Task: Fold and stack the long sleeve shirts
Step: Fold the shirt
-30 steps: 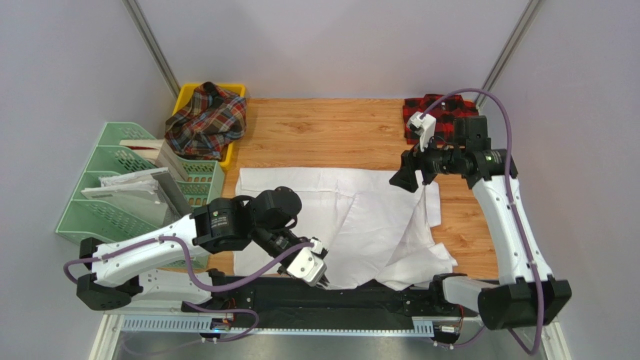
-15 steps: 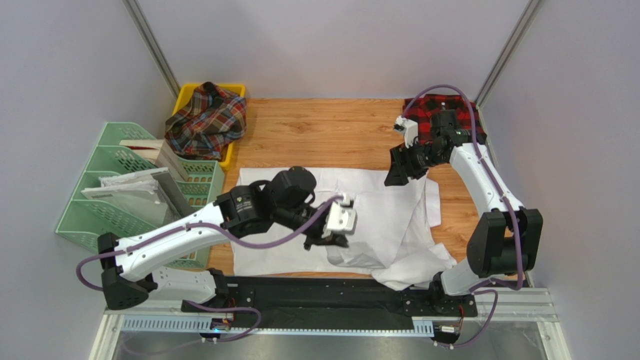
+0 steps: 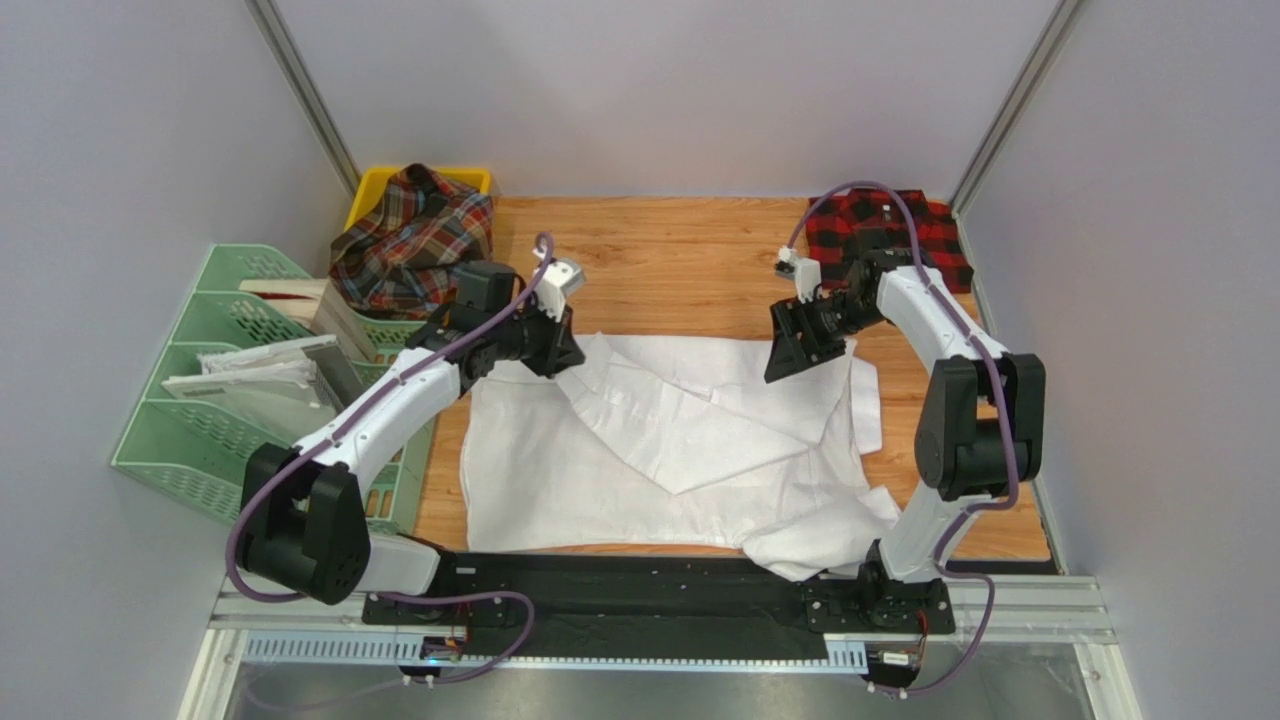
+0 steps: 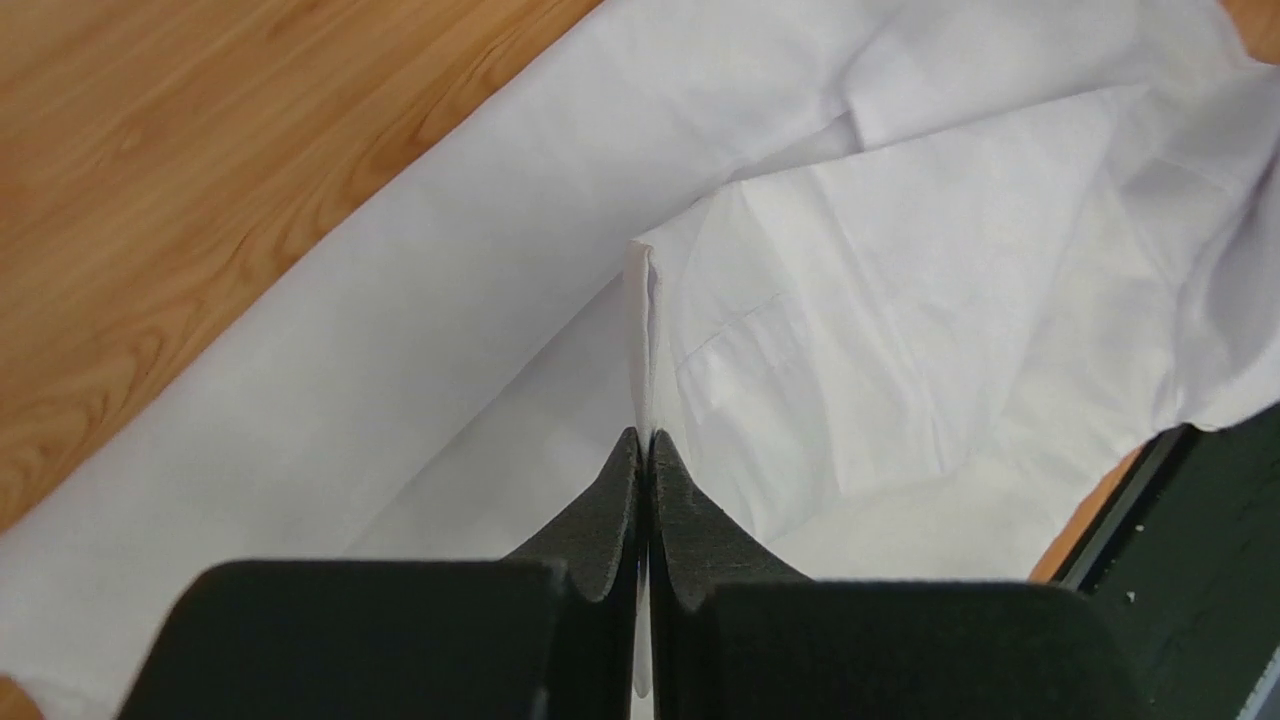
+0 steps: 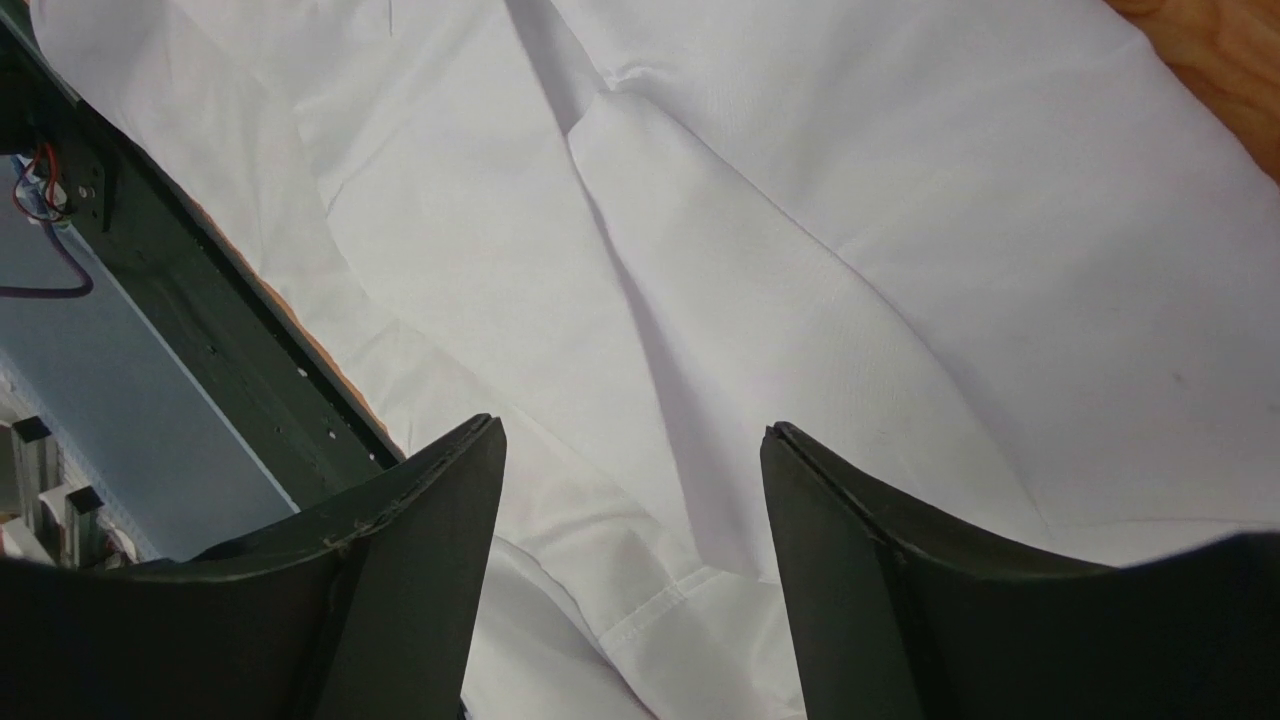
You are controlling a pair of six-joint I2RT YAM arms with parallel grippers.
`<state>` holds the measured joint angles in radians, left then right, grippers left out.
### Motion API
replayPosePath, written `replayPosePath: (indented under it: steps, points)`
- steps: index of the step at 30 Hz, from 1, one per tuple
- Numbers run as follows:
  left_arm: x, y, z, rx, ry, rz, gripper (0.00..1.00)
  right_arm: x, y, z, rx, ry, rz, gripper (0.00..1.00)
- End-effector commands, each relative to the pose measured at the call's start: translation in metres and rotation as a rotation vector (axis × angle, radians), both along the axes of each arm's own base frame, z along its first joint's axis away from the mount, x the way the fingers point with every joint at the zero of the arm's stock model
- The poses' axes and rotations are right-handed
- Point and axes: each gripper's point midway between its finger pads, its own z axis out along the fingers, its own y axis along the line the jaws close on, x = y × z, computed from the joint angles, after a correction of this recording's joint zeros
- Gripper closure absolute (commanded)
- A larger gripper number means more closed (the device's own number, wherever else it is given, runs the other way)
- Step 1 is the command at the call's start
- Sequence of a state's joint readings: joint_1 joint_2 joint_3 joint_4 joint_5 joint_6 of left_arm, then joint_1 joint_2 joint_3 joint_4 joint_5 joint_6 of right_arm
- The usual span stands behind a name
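Note:
The large white shirt (image 3: 676, 443) lies spread over the middle of the wooden table (image 3: 676, 255). My left gripper (image 3: 568, 357) is shut on an edge of the white shirt (image 4: 781, 330) at its far left part, with the cloth pinched between the fingertips (image 4: 643, 450). My right gripper (image 3: 784, 360) is open and empty just above the shirt's far right part (image 5: 721, 300). The red-and-black checked shirt (image 3: 884, 228) lies folded at the far right corner. The tartan shirt (image 3: 413, 240) is bundled in a yellow bin (image 3: 373, 188) at the far left.
Green file trays (image 3: 256, 375) with papers stand along the table's left side. A black rail (image 3: 631, 585) runs along the near edge, and the white shirt's hem hangs over it at the right. Grey walls close in both sides.
My left gripper has carried a flap of the white shirt from the near edge up to the far left, folding it over. My right arm has folded in and stayed by the shirt's far right.

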<state>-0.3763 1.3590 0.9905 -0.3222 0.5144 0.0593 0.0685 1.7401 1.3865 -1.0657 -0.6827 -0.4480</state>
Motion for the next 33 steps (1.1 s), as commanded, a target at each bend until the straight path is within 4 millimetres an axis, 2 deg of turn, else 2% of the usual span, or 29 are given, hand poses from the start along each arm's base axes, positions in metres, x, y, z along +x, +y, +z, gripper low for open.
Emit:
replayPosePath:
  steps: [1, 6, 11, 15, 21, 25, 30, 33]
  points:
    - [0.021, 0.028, -0.007, -0.061, -0.021, 0.116, 1.0, 0.002, 0.0, -0.016, 0.007, 0.061, 0.012, 0.32]
    - [0.029, 0.061, -0.023, -0.073, -0.005, 0.224, 1.0, 0.007, -0.009, -0.038, -0.056, 0.086, -0.002, 0.34]
    - [0.041, 0.091, -0.022, -0.136, -0.005, 0.332, 1.0, 0.011, -0.015, -0.05, -0.097, 0.098, -0.016, 0.35]
    - [0.044, 0.099, -0.02, -0.153, -0.022, 0.347, 1.0, 0.012, -0.019, -0.055, -0.118, 0.104, -0.024, 0.35]
    - [0.045, 0.112, -0.04, -0.11, 0.044, 0.423, 1.0, 0.017, -0.024, -0.049, -0.123, 0.087, -0.043, 0.36]
    - [0.047, 0.125, -0.049, -0.049, 0.087, 0.501, 1.0, 0.028, -0.028, -0.029, -0.118, 0.032, -0.061, 0.36]
    - [0.035, 0.127, -0.056, -0.018, 0.207, 0.524, 1.0, 0.034, -0.031, -0.016, -0.135, 0.01, -0.059, 0.36]
    - [0.027, 0.132, -0.062, 0.009, 0.266, 0.556, 1.0, 0.035, -0.034, -0.017, -0.152, 0.01, -0.051, 0.36]
